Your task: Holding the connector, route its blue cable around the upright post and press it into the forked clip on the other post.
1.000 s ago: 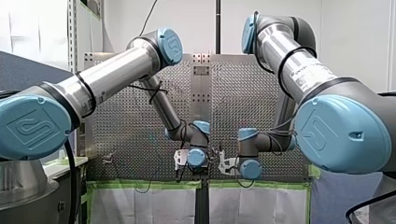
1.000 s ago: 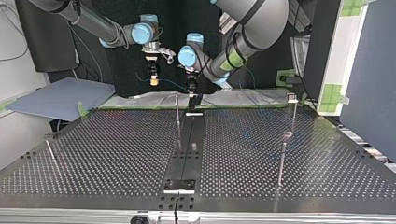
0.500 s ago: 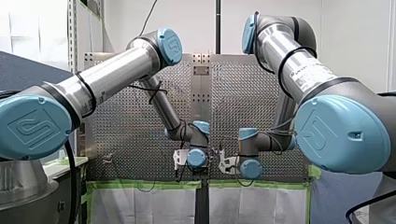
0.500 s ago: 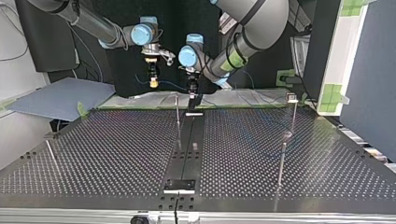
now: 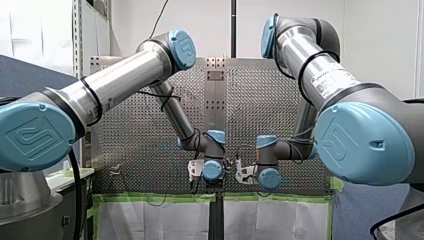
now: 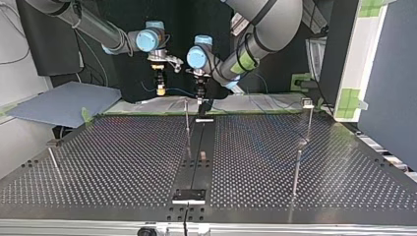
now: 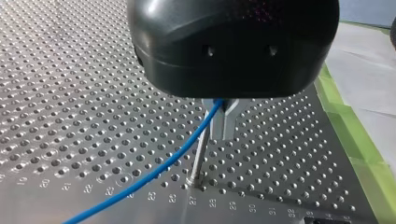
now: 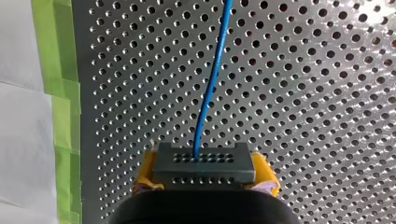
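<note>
My perforated table (image 6: 108,162) carries a black strip (image 6: 195,169) down its middle in the top view. An upright post (image 6: 187,123) stands just beside the strip. A far post (image 6: 309,123) and a near post (image 6: 296,172) rise at that view's right, and a leaning rod (image 6: 54,164) at its left. Green tape (image 7: 357,142) lines one edge.

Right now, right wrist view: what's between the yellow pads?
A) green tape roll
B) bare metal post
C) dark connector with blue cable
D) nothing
C: my right gripper is shut on the dark connector, yellow pads on either side, the blue cable running out ahead of it.
</note>
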Controlling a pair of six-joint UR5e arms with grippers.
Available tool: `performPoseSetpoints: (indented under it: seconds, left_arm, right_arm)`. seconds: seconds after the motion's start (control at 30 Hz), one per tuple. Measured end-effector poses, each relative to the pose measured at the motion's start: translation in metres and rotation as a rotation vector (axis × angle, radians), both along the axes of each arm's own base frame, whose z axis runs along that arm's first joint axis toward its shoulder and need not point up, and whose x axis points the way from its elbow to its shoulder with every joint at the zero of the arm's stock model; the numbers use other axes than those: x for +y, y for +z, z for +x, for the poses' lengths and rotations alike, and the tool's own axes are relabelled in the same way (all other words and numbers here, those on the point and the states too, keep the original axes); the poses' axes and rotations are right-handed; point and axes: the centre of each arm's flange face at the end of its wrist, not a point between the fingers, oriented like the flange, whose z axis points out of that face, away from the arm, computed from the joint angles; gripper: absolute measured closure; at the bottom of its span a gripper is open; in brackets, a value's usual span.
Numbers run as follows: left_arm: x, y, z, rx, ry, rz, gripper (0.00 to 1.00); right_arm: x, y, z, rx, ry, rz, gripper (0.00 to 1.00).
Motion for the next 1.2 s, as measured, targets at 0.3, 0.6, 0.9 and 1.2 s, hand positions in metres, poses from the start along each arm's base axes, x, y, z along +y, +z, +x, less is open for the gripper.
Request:
performPoseSetpoints:
  seconds: [0.3, 0.6, 0.9, 1.2]
  left_arm:
    - [0.000, 0.001, 0.003, -0.012, -0.004, -0.008, 1.00]
    - [0.002, 0.001, 0.006, -0.014, -0.006, -0.012, 1.00]
    - [0.002, 0.001, 0.007, -0.016, -0.006, -0.014, 1.00]
    - [0.003, 0.001, 0.008, -0.017, -0.009, -0.017, 1.00]
  right_arm:
    - [-0.007, -0.021, -0.003, 0.042, -0.004, 0.030, 1.00]
    - [-0.015, -0.031, -0.001, 0.080, -0.008, 0.074, 1.00]
    - [-0.022, -0.028, 0.002, 0.077, -0.014, 0.063, 1.00]
    - [-0.043, -0.017, 0.008, 0.067, -0.021, 0.044, 1.00]
